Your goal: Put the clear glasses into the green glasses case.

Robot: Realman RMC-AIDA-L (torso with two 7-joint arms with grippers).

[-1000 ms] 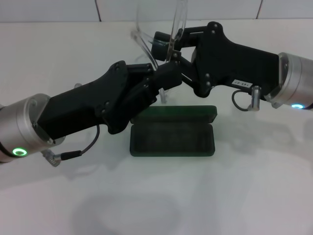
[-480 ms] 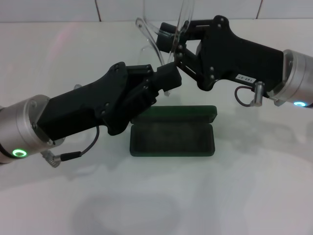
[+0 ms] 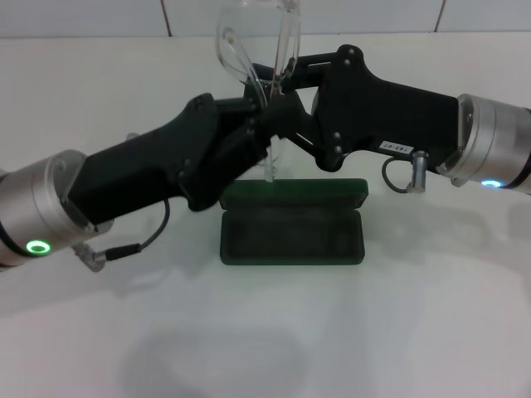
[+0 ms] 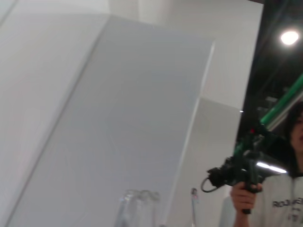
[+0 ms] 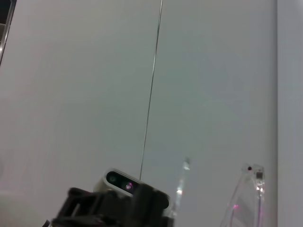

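The clear glasses (image 3: 238, 43) are held up in the air above the open green glasses case (image 3: 290, 236). One clear arm (image 3: 270, 164) hangs down toward the case's raised lid (image 3: 299, 193). My left gripper (image 3: 264, 133) reaches in from the left and is shut on the glasses low down. My right gripper (image 3: 280, 98) comes from the right, shut on them just above, so the two grippers overlap. The case's dark lining faces up with nothing in it. Clear glasses parts (image 4: 137, 208) show in the left wrist view. Clear arm tips (image 5: 182, 184) show in the right wrist view.
The case lies on a white table (image 3: 265, 332) with a white wall behind. The right wrist view shows part of the other arm's black gripper (image 5: 113, 208). A person holding a camera (image 4: 246, 175) stands far off in the left wrist view.
My right gripper has swung left and closer to the left gripper, carrying the glasses leftward. My left gripper has shifted a little sideways. The case has not moved.
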